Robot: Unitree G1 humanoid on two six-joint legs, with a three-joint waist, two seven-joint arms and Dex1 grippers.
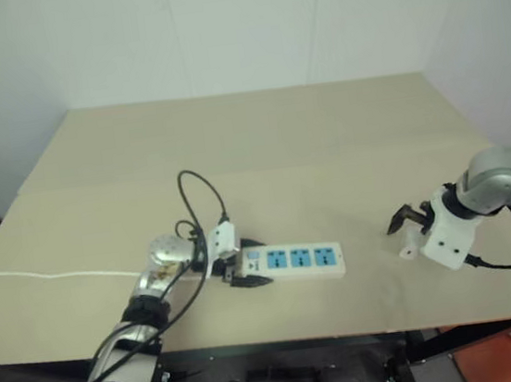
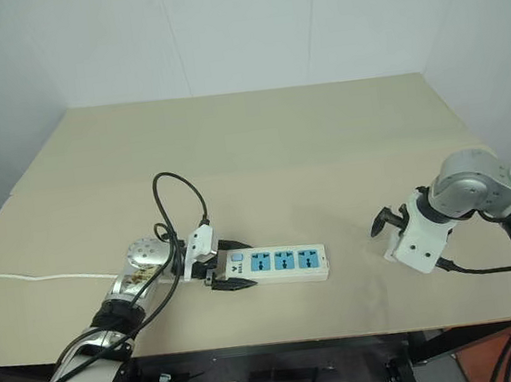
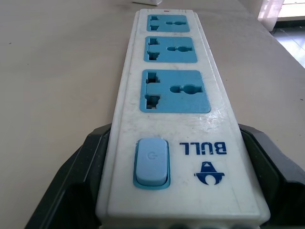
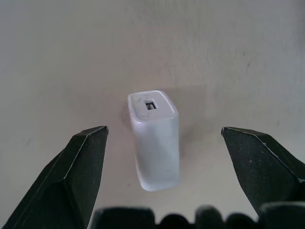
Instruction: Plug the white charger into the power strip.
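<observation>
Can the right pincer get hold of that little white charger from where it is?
Probably yes: the right pincer hangs open over the white charger, one finger either side, nothing between.

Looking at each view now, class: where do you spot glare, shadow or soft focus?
Left wrist view: window glare far behind the power strip, whose nearest edge goes soft. Right wrist view: the white charger casts a faint shadow on the table. Head views: even, flat light.

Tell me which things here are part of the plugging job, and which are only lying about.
Part of the job:
- white charger, lying on the table between the open right hand
- power strip, its end gripped by the left hand

Lying about:
- white cord
- table
</observation>
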